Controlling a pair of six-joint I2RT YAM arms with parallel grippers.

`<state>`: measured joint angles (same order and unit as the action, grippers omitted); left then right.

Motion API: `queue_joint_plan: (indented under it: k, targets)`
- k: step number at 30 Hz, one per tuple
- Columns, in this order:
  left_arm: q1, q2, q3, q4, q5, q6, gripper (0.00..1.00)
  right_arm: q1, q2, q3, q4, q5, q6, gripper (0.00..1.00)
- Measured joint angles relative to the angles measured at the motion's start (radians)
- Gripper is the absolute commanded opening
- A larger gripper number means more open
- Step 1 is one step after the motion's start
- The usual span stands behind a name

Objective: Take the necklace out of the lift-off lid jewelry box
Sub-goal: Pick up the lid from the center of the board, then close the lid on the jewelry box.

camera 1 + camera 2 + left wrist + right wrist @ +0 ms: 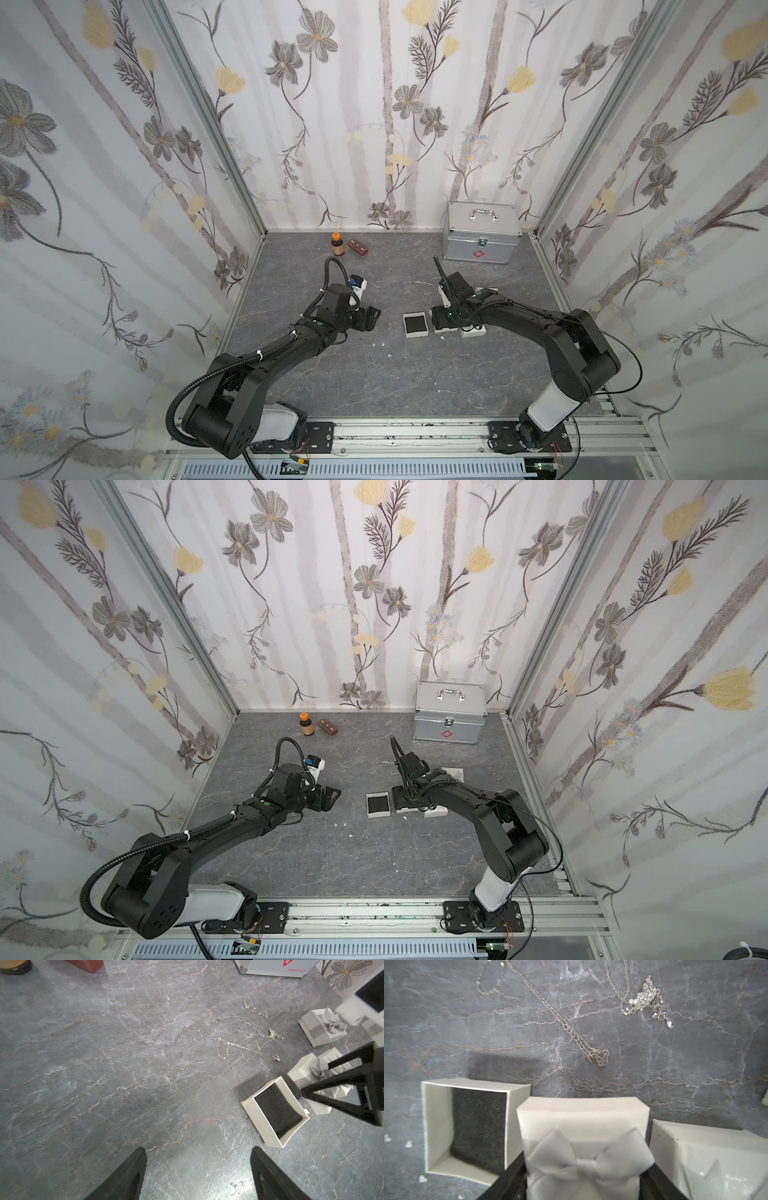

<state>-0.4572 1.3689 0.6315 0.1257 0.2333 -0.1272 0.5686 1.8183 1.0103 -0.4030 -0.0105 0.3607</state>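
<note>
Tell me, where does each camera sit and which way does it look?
Top views: overhead at the front, looking down toward the back wall; both arms show.
Left wrist: on the left arm, facing the table past the open left gripper; chains ahead.
Right wrist: on the right arm, facing a loose bow-topped lid between the right gripper jaws.
Shared: all four show the open box.

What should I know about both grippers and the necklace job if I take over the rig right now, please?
Left gripper: open, empty, above the table.
Right gripper: straddles the loose bow-topped lid; grip unclear.
Done: the open box shows bare foam; three chains lie on the table.
Left: put the bowed lid back on the open box.
</note>
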Motion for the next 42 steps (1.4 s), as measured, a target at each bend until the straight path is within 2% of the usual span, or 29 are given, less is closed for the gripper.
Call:
queue_joint_plan:
  k: [3, 8, 15, 33, 42]
  targets:
    - [-0.024, 0.058, 0.003, 0.024, 0.003, -0.005, 0.73, -0.010, -0.018, 0.002, 0.030, -0.071, -0.008, 0.68]
    - [-0.080, 0.138, 0.016, 0.051, -0.014, -0.008, 0.71, -0.006, -0.014, 0.005, 0.072, -0.191, -0.014, 0.68]
    - [-0.143, 0.224, 0.050, 0.080, -0.050, -0.008, 0.66, -0.001, 0.013, 0.001, 0.123, -0.274, 0.018, 0.68]
    - [-0.195, 0.362, 0.131, 0.131, -0.075, -0.011, 0.63, 0.002, 0.067, 0.007, 0.155, -0.310, 0.057, 0.69]
    - [-0.221, 0.373, 0.143, 0.132, -0.076, -0.013, 0.62, 0.007, 0.059, 0.002, 0.155, -0.310, 0.074, 0.69]
